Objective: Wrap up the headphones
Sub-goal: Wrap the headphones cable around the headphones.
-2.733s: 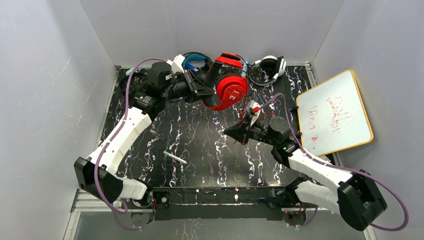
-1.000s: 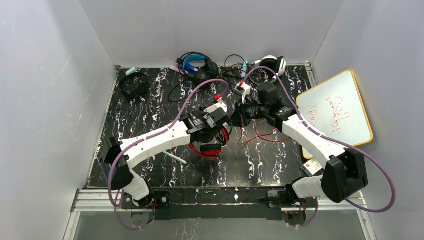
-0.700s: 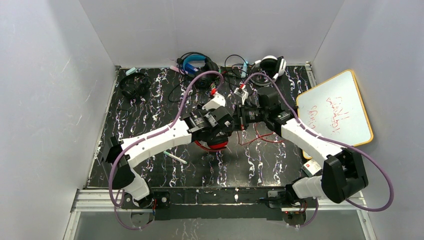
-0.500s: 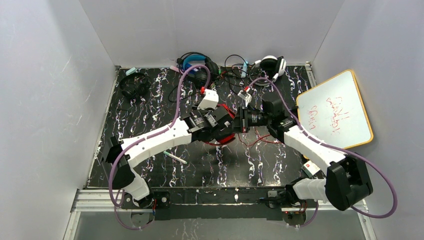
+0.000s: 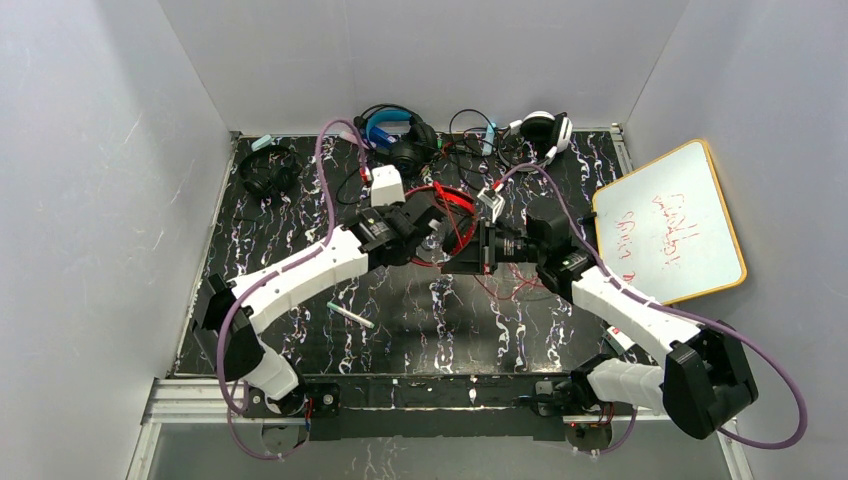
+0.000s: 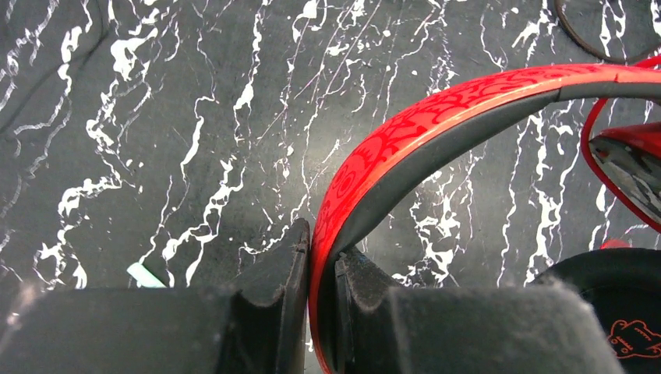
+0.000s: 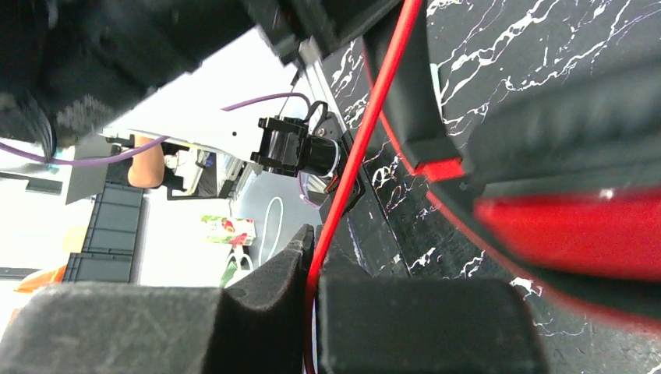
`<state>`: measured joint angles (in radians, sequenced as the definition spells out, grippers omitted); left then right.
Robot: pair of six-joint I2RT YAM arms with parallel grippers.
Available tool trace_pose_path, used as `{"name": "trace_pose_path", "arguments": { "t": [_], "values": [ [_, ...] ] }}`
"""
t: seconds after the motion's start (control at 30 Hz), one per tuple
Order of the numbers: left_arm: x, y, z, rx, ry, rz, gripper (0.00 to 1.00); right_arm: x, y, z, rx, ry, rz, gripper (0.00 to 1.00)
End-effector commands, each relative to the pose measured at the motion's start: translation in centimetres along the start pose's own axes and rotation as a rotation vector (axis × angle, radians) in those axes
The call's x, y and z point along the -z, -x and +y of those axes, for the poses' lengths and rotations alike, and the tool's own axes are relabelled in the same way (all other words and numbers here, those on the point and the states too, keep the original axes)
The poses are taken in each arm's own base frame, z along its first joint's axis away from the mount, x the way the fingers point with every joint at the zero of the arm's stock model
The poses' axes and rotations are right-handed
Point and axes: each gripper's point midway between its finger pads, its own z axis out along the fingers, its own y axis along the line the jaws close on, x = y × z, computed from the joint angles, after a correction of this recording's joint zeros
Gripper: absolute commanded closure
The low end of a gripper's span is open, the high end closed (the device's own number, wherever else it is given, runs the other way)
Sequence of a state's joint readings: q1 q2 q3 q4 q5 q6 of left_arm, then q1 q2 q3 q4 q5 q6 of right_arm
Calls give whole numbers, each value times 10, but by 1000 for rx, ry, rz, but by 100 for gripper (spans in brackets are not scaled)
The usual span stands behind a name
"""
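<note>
Above the marbled counter (image 5: 290,205), the left end effector (image 6: 321,241) pinches the red headphones (image 6: 436,109) by the headband (image 6: 499,86); the right end effector (image 7: 313,249) clamps their cable (image 7: 374,109).

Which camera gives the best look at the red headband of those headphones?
The left wrist view: the red headband arcs across it up close, pinched between the jaws. From the top camera the red headphones are small and half hidden. The right wrist view shows the headphones only blurred and in part.

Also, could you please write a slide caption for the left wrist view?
Left gripper shut on the red headphones' headband above the black marbled table.
</note>
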<state>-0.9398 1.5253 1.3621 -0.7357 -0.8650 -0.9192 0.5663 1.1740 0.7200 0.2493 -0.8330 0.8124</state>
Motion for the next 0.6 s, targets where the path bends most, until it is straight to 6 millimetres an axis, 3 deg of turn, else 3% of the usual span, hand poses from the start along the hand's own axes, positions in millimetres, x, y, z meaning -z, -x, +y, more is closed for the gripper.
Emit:
{"name": "trace_pose_path", "arguments": {
  "t": [0.0,0.23,0.37,0.57],
  "values": [
    [-8,32,-4,259,-46,9,100,-3,-3,10,45,31,-21,88],
    [-16,44,4,314,-26,-2,100,-12,-23,-1,23,27,18,89],
    [-21,50,12,347,-8,-8,100,-19,-36,-10,15,15,37,99],
    [-33,62,15,377,-4,14,100,-27,-57,-20,-13,19,87,99]
  ]
}}
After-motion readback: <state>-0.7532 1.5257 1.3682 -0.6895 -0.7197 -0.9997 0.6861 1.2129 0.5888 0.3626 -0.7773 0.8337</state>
